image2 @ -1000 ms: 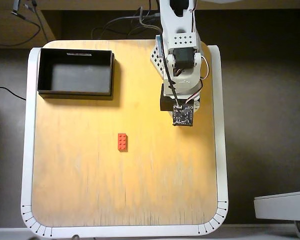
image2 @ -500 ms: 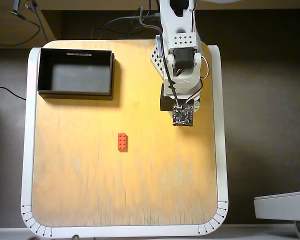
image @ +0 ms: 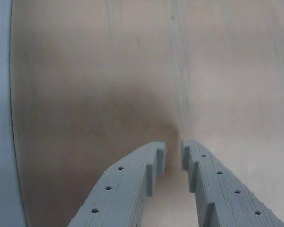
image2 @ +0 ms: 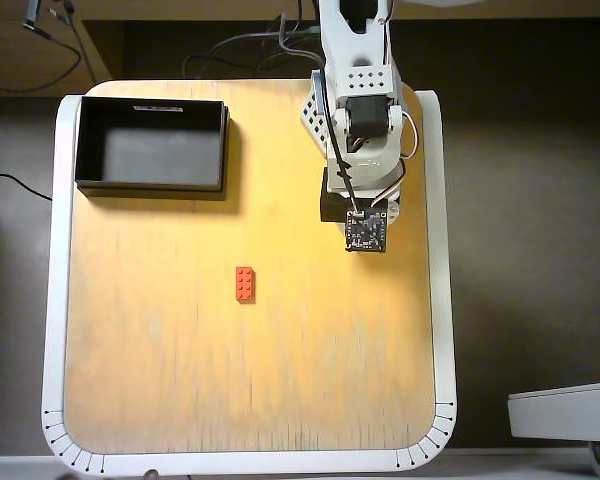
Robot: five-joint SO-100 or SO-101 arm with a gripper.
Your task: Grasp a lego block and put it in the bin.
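- The table [image2: 310, 380] under me was a light wooden board with a white rim; in the wrist view that rim ran as a pale band down the left edge, and the rest of the view was bare wood.
- My arm [image2: 355, 120] reached in from the top edge of the overhead view and was folded over the upper right part of the board, with a small dark circuit board at its lower end.
- The bin [image2: 152, 182] sat in the upper left corner of the table, black-walled with a dark grey floor and a small white strip on its top rim; nothing lay inside it.
- My gripper [image: 173, 153] showed only in the wrist view, rising from the bottom edge; my two grey fingers [image: 132, 184] were drawn nearly together, a narrow slit left between their tips, and nothing was between them.
- The lego block [image2: 245, 284] lay flat on the open wood near the middle of the table, its long side running up and down in the overhead view, below and to the right of the bin and well apart from both the bin and my arm.
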